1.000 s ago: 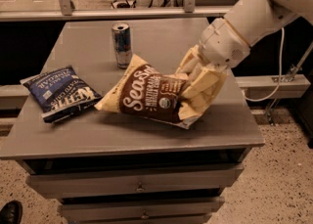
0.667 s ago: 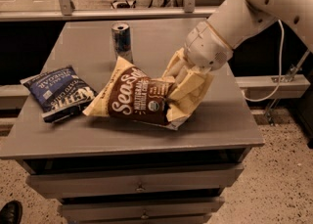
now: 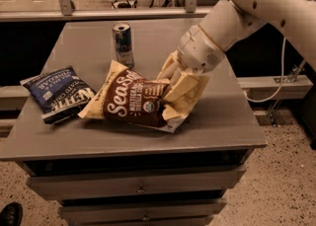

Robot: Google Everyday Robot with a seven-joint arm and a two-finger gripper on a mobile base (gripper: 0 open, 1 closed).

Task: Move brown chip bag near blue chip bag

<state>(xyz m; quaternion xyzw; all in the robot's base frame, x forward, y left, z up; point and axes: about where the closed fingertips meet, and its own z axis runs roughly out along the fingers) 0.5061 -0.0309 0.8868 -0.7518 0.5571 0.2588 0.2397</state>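
The brown chip bag (image 3: 132,101), dark brown with tan edges and white "Sea" lettering, lies across the middle of the grey table (image 3: 227,121). Its left end almost touches the blue chip bag (image 3: 58,91), which lies flat at the table's left side. My gripper (image 3: 178,92) comes down from the upper right and is shut on the brown bag's right end, holding that end slightly raised. The white arm runs off to the upper right.
A silver and blue drink can (image 3: 122,44) stands upright behind the brown bag. The table sits on drawers (image 3: 140,188). A rail and an office chair are beyond the far edge. A dark shoe (image 3: 10,213) shows at the bottom left.
My gripper has dragged the brown chip bag leftward across the table. Its left end now lies right beside the blue chip bag. The blue bag and can have not moved.
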